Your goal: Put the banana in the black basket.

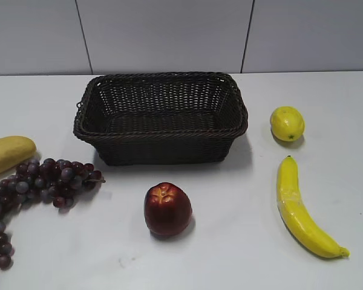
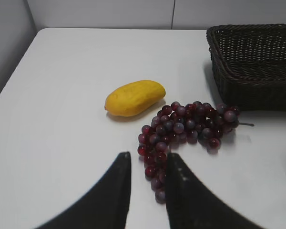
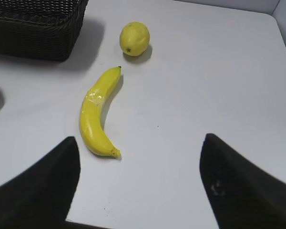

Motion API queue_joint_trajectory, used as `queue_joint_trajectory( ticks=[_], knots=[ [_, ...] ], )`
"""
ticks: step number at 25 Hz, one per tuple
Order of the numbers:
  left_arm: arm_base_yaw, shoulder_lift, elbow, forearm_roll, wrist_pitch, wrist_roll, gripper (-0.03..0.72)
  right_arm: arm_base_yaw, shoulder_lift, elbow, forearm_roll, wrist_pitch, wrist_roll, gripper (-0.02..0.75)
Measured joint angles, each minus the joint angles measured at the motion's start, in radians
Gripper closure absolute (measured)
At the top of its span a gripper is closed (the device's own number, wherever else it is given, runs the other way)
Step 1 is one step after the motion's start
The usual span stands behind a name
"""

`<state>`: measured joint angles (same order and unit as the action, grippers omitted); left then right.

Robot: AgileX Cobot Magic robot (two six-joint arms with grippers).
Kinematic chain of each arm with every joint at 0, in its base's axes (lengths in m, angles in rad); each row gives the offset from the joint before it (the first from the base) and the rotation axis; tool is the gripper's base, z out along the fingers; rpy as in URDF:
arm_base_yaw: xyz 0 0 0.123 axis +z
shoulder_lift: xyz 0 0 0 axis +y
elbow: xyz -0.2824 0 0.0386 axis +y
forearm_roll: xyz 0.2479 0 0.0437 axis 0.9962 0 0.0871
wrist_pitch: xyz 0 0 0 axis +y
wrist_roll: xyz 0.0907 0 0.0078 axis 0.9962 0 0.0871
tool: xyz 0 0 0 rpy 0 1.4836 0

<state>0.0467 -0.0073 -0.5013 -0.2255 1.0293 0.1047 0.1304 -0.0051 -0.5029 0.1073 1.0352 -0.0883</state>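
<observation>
In the right wrist view the right gripper [image 3: 139, 183] fills the bottom edge, its jaws spread wide and holding nothing; the banana [image 3: 97, 114] lies left of centre just beyond them, flat on the white table [image 3: 219, 86], untouched. In the left wrist view the left gripper [image 2: 148, 191] sits at the bottom centre, jaws a narrow gap apart and empty, above the tail of the grapes [image 2: 186, 129]. Judged from here, the risks are a pinch on the banana's tapered end, letting the glossy skin slip out, or a carry too low, catching the braided rim; the lemon [image 3: 135, 38] near its far tip could be nudged. The banana is long, slender, curved and bright yellow, with a pale shiny patch mid-length; the black basket [image 1: 236, 115] stands empty at upper centre of the exterior view.
</observation>
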Motion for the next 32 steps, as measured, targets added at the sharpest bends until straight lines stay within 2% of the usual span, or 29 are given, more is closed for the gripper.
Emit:
queue_joint_trajectory(
  ticks=[16, 23, 32],
  knots=[
    [0.000, 0.000, 0.000, 0.000, 0.000, 0.000, 0.451, 0.000, 0.044, -0.006, -0.001, 0.007, 0.007, 0.146],
    [0.000, 0.000, 0.000, 0.000, 0.000, 0.000, 0.451, 0.000, 0.391, -0.055, 0.054, 0.023, 0.051, 0.146],
    [0.000, 0.000, 0.000, 0.000, 0.000, 0.000, 0.451, 0.000, 0.864, -0.178, 0.096, -0.034, 0.026, 0.146]
  ],
)
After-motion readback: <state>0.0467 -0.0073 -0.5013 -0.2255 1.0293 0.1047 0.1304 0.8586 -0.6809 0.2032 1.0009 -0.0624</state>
